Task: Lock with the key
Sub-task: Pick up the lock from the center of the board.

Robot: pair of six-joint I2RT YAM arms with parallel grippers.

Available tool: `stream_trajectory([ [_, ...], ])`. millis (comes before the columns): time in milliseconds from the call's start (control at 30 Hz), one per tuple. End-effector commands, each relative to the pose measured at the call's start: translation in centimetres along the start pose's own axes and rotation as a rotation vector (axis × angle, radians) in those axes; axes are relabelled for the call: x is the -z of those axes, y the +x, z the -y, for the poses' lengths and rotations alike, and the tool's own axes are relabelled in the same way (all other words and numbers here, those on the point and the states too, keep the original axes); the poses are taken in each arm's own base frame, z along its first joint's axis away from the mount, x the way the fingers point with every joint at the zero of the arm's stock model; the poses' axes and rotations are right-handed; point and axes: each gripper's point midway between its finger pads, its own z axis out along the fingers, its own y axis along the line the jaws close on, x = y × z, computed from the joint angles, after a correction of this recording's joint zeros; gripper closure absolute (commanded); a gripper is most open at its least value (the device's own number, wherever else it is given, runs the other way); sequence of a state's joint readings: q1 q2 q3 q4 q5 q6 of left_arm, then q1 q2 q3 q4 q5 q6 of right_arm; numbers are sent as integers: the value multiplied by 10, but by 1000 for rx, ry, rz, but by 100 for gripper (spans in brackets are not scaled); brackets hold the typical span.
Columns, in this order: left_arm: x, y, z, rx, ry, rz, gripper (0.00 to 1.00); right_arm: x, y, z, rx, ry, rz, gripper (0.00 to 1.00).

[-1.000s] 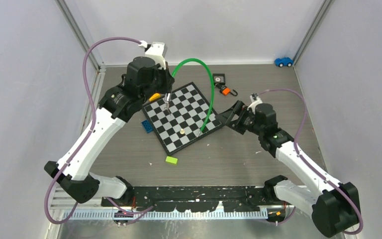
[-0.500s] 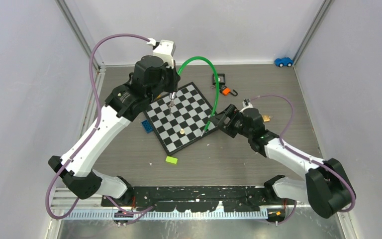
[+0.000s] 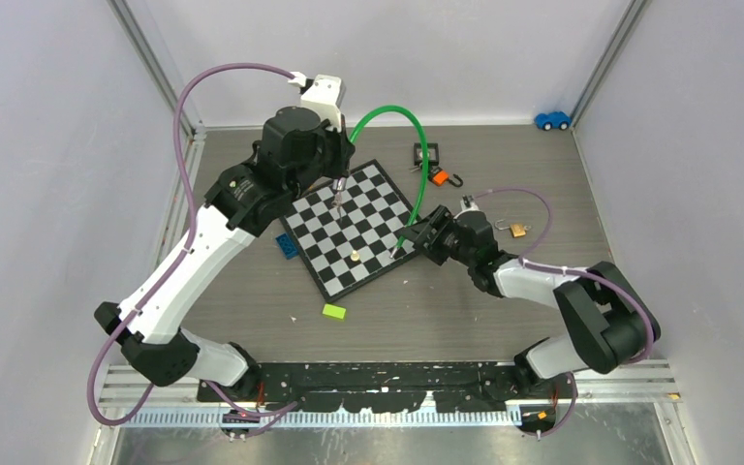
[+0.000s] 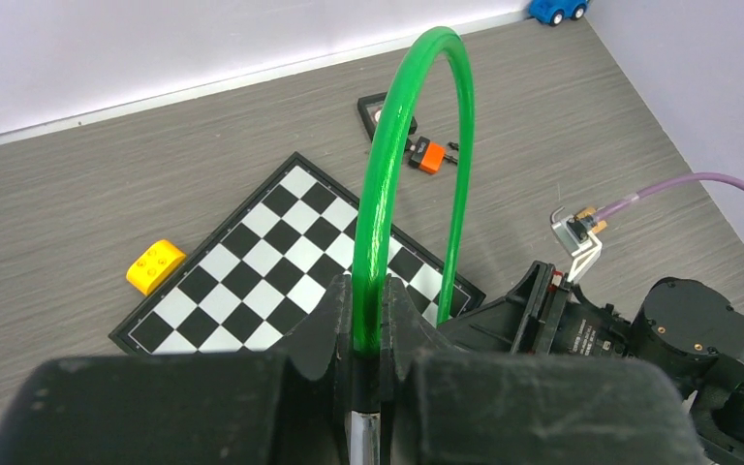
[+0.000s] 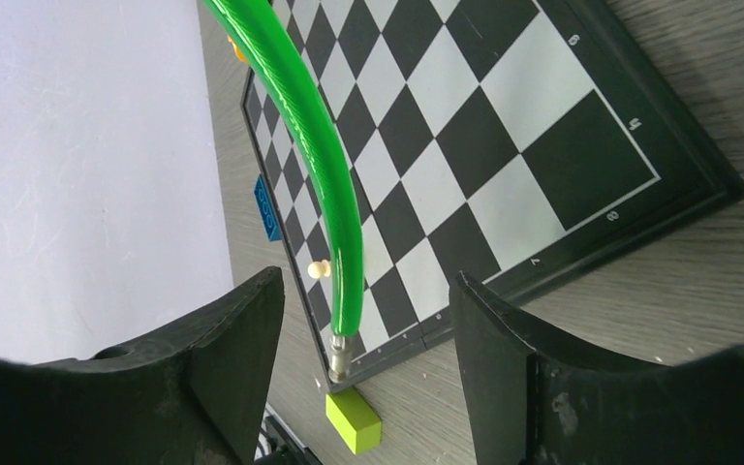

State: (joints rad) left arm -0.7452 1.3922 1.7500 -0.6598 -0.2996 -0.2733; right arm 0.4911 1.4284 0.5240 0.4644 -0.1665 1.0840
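A green cable (image 3: pixel 417 165) arches over the chessboard (image 3: pixel 349 242). My left gripper (image 3: pixel 337 186) is shut on one end of it, and in the left wrist view (image 4: pixel 370 310) the cable (image 4: pixel 387 174) rises from between the closed fingers. The other end, with a metal tip (image 3: pixel 390 258), hangs at the board's right corner. My right gripper (image 3: pixel 424 235) is open beside that end. In the right wrist view (image 5: pixel 363 283) the cable (image 5: pixel 300 116) and its tip (image 5: pixel 341 358) hang between the spread fingers without touching them. A small brass padlock (image 3: pixel 517 230) lies behind the right arm. A small metal key lies by the black square case.
An orange clip (image 3: pixel 438 176) and a black square case (image 3: pixel 427 152) lie behind the board. A pale pawn (image 3: pixel 355 256) stands on the board. A lime block (image 3: pixel 333 311), a blue brick (image 3: pixel 288 246), a yellow brick (image 4: pixel 155 265) and a blue toy car (image 3: pixel 551 120) lie around.
My right gripper has swung left to the cable's hanging end, uncovering the brass padlock. My left gripper has shifted slightly right and back with the cable in it.
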Motion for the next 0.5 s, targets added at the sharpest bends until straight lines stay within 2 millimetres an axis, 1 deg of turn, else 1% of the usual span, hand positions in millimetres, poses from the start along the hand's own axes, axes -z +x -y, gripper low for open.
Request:
stream_trajectory([
  [0,9,-45,5,39,15,152,100,-5,-7,-30,-9,-128,38,33],
  [67,9,-45,5,38,15,153,100,-8,-6,-29,-10,-127,37,35],
  [367,11,-46,5,38,19,157,100,-21,-6,-26,-7,-122,34,49],
  [467,10,-44,5,37,18,152,100,-24,-6,-27,-10,-129,30,52],
])
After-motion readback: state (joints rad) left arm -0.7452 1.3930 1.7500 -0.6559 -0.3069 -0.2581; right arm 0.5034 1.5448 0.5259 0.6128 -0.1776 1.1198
